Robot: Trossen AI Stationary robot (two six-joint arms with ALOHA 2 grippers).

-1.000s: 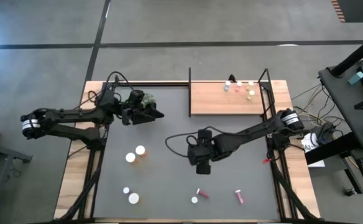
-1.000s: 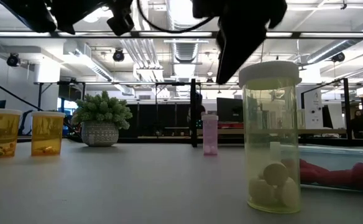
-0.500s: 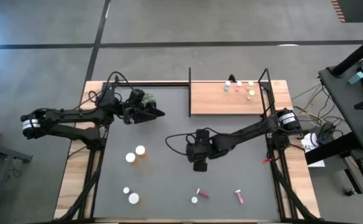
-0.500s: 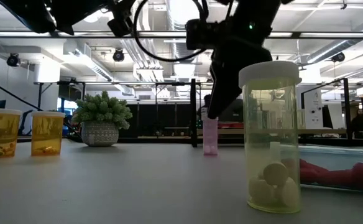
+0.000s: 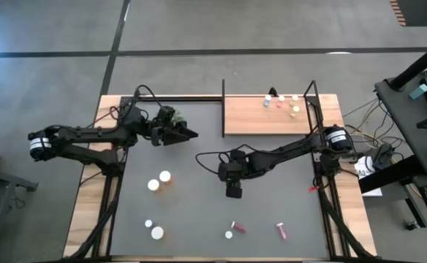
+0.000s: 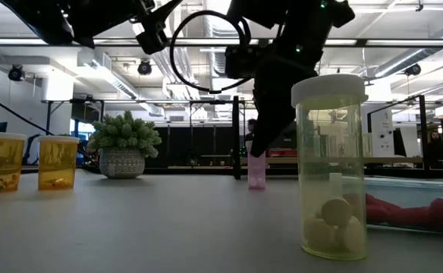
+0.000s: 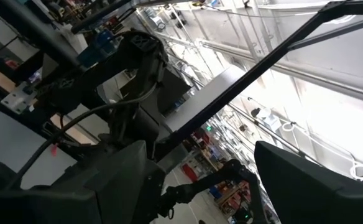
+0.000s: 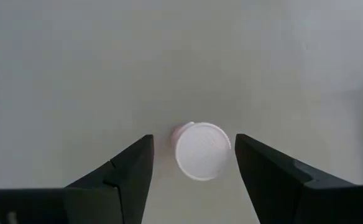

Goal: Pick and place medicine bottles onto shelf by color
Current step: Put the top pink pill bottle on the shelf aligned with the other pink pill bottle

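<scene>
A pink medicine bottle (image 6: 257, 174) with a white cap (image 8: 201, 151) stands upright on the dark table. My right gripper (image 8: 192, 140) hangs open just above it, pointing steeply down, with one finger on either side of the cap and a gap on both sides. In the high view this gripper (image 5: 233, 192) hides the bottle. My left gripper (image 5: 189, 134) is open and raised near the plant (image 5: 168, 115), holding nothing. The shelf (image 5: 257, 120) at the far right carries several small bottles (image 5: 281, 103).
Two orange bottles (image 5: 159, 180) stand left of centre. Two white-capped ones (image 5: 153, 229) are near the front left, and a yellow-green bottle (image 6: 329, 167) stands close to the low camera. Two reddish vials (image 5: 233, 229) (image 5: 281, 230) lie near the front edge.
My right gripper has come down a little way to just over the pink bottle's cap, its fingers still apart. The bottle has not moved.
</scene>
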